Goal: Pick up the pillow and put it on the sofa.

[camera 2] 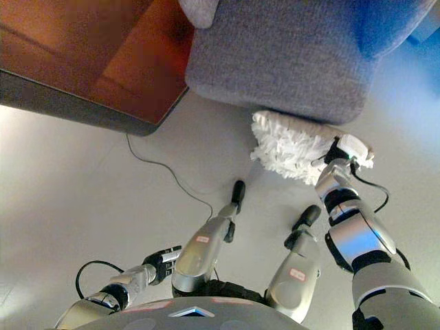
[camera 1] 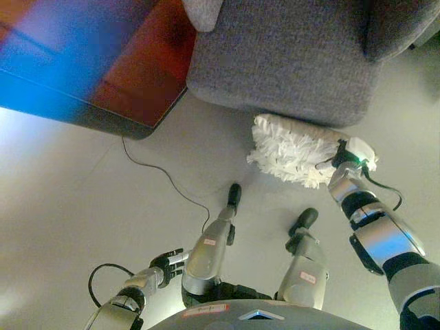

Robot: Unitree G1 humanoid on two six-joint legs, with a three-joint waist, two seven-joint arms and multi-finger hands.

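A white shaggy pillow (camera 1: 292, 150) lies on the floor against the front base of the grey sofa (camera 1: 289, 58). My right hand (camera 1: 340, 159) is at the pillow's right end, touching it; its fingers are spread open against the shaggy pile. My left hand (camera 1: 168, 263) hangs low at the lower left, well away from the pillow, with fingers relaxed and empty. The pillow (camera 2: 292, 146) and the right hand (camera 2: 328, 161) also show in the right eye view.
A dark brown wooden table (camera 1: 141, 75) stands at the upper left, next to the sofa's left corner. The sofa's light grey left armrest shows at the top edge. Pale floor (camera 1: 75, 179) spreads to the left of the pillow.
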